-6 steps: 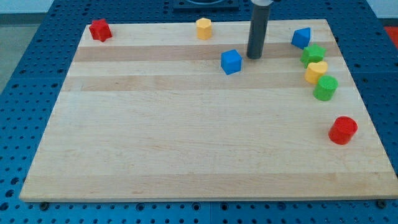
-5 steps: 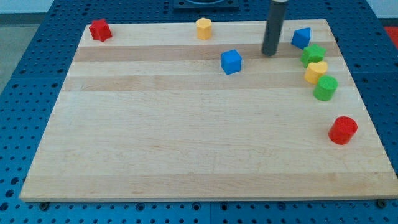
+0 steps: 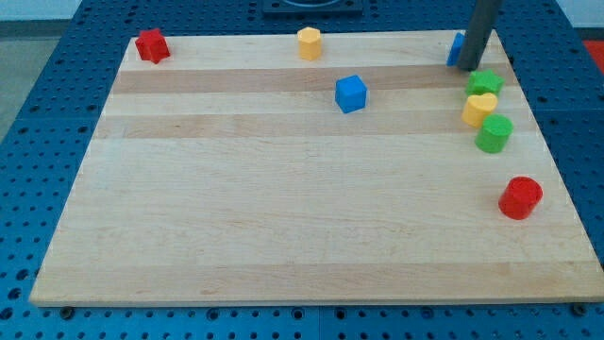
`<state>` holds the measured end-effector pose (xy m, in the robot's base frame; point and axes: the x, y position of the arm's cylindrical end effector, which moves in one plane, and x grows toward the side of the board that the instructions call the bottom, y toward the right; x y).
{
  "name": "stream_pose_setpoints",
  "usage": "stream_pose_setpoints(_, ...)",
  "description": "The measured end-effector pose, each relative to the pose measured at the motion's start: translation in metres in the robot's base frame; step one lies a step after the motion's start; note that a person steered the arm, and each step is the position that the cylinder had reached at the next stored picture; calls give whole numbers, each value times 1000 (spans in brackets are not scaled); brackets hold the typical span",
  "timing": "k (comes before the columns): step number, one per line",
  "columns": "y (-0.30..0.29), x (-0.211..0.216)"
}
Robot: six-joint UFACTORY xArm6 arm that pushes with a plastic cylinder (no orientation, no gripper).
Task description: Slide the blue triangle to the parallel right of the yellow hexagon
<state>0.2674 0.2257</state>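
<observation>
The blue triangle (image 3: 455,49) sits near the board's top right corner, mostly hidden behind my rod. My tip (image 3: 469,67) rests at the triangle's lower right side, close to or touching it. The yellow hexagon (image 3: 309,43) stands at the top edge, left of centre, far to the triangle's left. A blue cube (image 3: 350,93) lies below and right of the hexagon, between the two.
A red block (image 3: 150,45) sits at the top left corner. On the right side a green block (image 3: 483,83), a yellow heart-like block (image 3: 478,109) and a second green block (image 3: 494,134) form a column just below my tip. A red cylinder (image 3: 520,197) lies lower right.
My rod has moved right, from beside the blue cube across to the right side of the blue triangle, now covering most of it. The upper green block and the blue triangle have shifted slightly.
</observation>
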Motion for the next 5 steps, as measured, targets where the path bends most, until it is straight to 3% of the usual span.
stream_pose_setpoints(2,-2,-22)
stream_pose_setpoints(4,34,19)
stream_pose_setpoints(5,39,19)
